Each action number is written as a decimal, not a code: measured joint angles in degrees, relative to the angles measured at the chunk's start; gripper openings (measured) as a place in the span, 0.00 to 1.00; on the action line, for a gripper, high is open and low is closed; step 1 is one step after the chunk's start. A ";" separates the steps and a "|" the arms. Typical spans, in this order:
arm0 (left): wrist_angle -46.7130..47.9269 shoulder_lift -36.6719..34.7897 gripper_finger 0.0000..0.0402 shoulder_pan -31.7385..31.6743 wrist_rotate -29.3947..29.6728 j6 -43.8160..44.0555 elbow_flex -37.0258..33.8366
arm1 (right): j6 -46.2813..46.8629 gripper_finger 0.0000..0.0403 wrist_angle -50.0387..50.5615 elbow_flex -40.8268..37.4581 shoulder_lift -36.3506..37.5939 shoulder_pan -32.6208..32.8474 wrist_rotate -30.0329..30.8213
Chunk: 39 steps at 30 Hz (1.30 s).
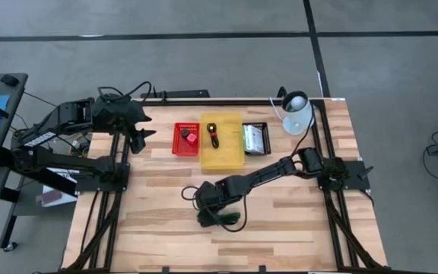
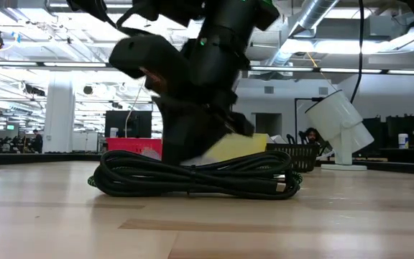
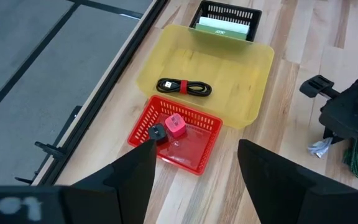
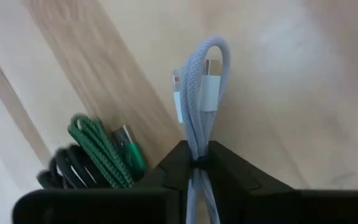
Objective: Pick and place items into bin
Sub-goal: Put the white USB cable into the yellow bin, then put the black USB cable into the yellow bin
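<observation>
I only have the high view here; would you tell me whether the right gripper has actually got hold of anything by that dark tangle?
Observer: Yes. The right wrist view shows the right gripper shut on a folded pale grey cable.
Operator: Thank you. Is the tangle itself in its grip too?
Observer: No. In the low view the green and black cord bundle lies flat on the table, outside the fingers.
Operator: And what is in the red basket?
Observer: The left wrist view shows a small red block with a dark piece beside it in the red basket.
</observation>
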State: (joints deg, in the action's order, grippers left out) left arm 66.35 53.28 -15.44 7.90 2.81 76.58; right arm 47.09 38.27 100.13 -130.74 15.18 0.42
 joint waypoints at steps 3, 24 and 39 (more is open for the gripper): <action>0.00 0.00 0.55 0.00 0.00 0.00 0.00 | -0.38 0.12 2.48 2.86 0.02 -0.41 1.10; 0.00 0.00 0.55 -0.02 0.00 0.00 0.00 | -4.68 0.07 39.98 24.93 0.24 -10.49 21.87; 0.00 0.00 0.55 -0.02 0.00 0.00 0.00 | -3.61 0.21 43.72 25.12 0.13 -18.66 25.40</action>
State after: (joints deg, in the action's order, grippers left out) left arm 66.35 53.28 -15.46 7.90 2.81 76.58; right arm 43.48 82.00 125.25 -130.61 -3.49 25.82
